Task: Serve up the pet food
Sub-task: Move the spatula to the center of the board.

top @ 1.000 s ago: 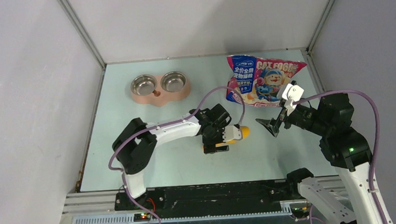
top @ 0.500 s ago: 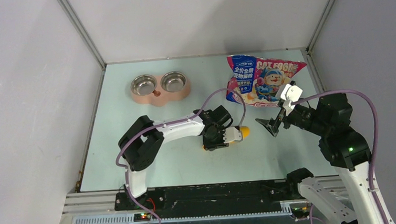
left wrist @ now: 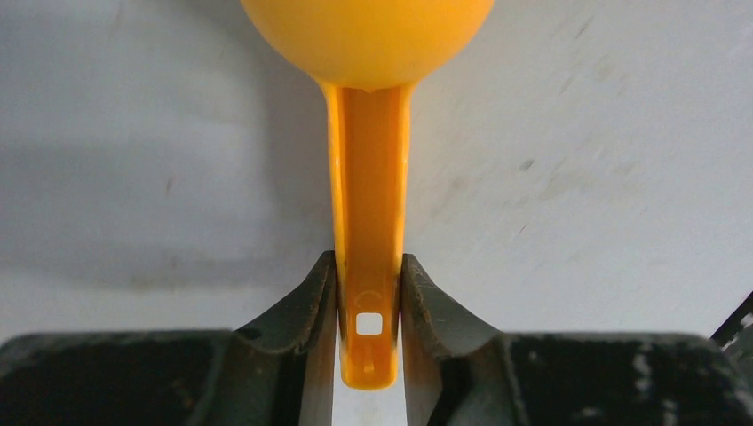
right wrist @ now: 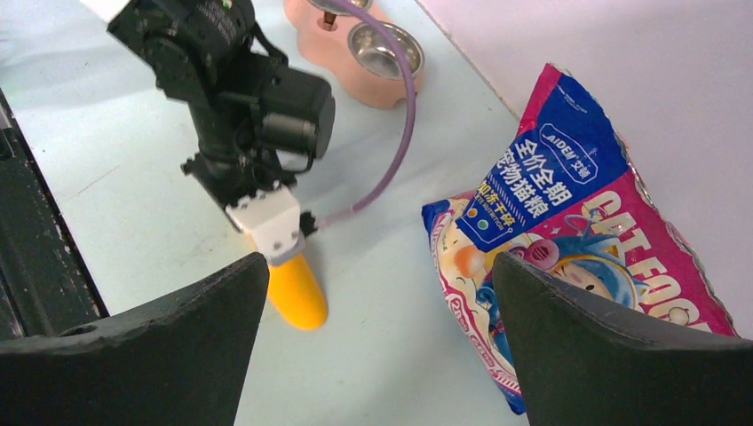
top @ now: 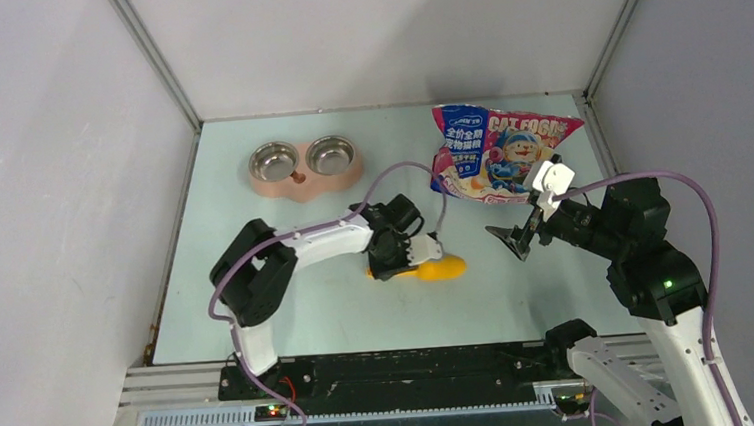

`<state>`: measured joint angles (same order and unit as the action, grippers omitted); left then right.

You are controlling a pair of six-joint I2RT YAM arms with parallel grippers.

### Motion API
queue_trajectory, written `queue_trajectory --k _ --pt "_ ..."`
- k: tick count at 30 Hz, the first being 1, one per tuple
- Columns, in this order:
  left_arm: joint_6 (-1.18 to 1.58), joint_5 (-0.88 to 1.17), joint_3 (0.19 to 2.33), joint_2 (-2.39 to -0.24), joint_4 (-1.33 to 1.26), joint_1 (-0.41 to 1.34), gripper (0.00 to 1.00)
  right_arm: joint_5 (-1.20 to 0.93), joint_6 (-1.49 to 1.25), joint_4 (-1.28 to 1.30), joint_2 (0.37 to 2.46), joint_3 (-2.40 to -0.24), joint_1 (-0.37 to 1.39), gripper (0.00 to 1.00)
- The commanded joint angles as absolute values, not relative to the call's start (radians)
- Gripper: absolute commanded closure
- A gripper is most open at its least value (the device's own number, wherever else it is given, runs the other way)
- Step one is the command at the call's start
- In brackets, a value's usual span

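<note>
Jaws of the left gripper (left wrist: 368, 284) press from both sides on the flat handle of the orange scoop (top: 441, 267), close to the end with the small square hole, so I count it as grasped. The scoop's long axis runs left to right across the table (top: 214, 234), with its round bowl toward the right arm. Just beside that bowl hangs the right gripper (top: 511, 238), fingers spread wide with nothing between them.

Farther back on the right, the pet food bag (top: 494, 155) lies flat, printed face up. Its long axis is about left to right, blue end toward the table's middle, pink end toward the right wall. Whether it is opened I cannot tell.

At the far left, well apart from the bag, stands the pink feeder (top: 306, 185). Both its steel bowls (top: 274, 162) show bare shiny metal.
</note>
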<state>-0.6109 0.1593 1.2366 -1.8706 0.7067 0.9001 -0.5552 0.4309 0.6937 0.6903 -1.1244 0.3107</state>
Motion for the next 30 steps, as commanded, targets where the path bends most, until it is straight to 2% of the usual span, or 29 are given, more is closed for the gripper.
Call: queue_trajectory --k 1,13,25,30 --pt "-0.636 0.129 1.184 -1.737 0.736 0.772 1.00 -0.544 0.441 0.656 0.690 -1.120 0.323 0.00" --pt "-0.693 0.105 0.918 -1.463 0.657 0.400 1.00 -0.512 0.452 0.642 0.703 -1.111 0.371 0.00" --pt "-0.825 0.090 0.881 -1.485 0.629 0.078 1.00 -0.506 0.457 0.640 0.701 -1.105 0.392 0.00" --pt "-0.863 0.088 0.885 -1.512 0.620 0.022 1.00 -0.501 0.460 0.638 0.705 -1.103 0.402 0.00"
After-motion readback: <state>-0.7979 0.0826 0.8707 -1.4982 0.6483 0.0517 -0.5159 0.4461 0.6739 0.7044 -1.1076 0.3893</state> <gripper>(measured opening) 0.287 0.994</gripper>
